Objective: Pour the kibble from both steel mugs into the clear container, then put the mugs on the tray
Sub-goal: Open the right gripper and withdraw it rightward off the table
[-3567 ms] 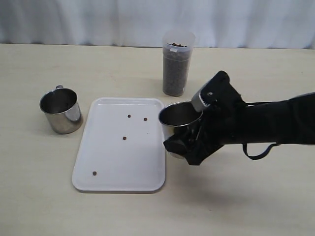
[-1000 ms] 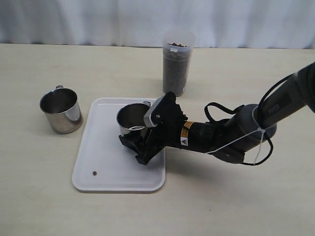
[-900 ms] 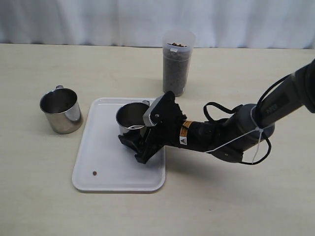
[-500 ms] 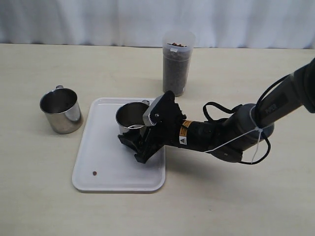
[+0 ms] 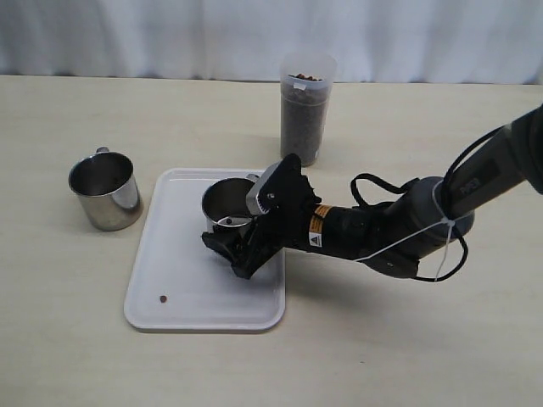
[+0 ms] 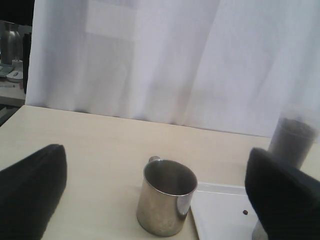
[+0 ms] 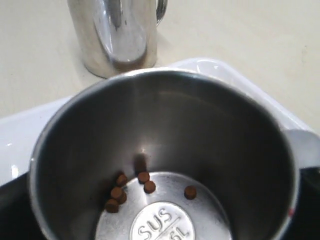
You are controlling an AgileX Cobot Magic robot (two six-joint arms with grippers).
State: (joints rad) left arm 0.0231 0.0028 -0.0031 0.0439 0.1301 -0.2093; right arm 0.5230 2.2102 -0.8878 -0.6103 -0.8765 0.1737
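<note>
In the exterior view we see the right gripper [image 5: 233, 251] reaching across onto the white tray [image 5: 182, 292], its black jaws set on either side of a steel mug [image 5: 227, 202] that stands upright in the tray's upper right part; whether the jaws press the mug or merely flank it, we cannot tell from any view. The right wrist view looks down into that mug: a few kibble pellets [image 7: 145, 186] lie on its bottom, and the jaws show there as no more than dark slivers at the picture's edges. The exterior view alone gives a sharp look at the clear container [image 5: 305, 110], upright on the table [image 5: 407, 339] just beyond the tray and filled with kibble nearly to its top; it also shows one stray pellet [image 5: 162, 298] low on the tray's left side. The other steel mug [image 5: 103, 191] stands on the table left of the tray, apart from it. The left gripper [image 6: 155, 152] appears only in the left wrist view, two dark fingers [image 6: 30, 192] spread wide and touching nothing; that mug sits farther off between them, its bottom hidden by its own wall, and the container there is a blur cut off by one finger.
</note>
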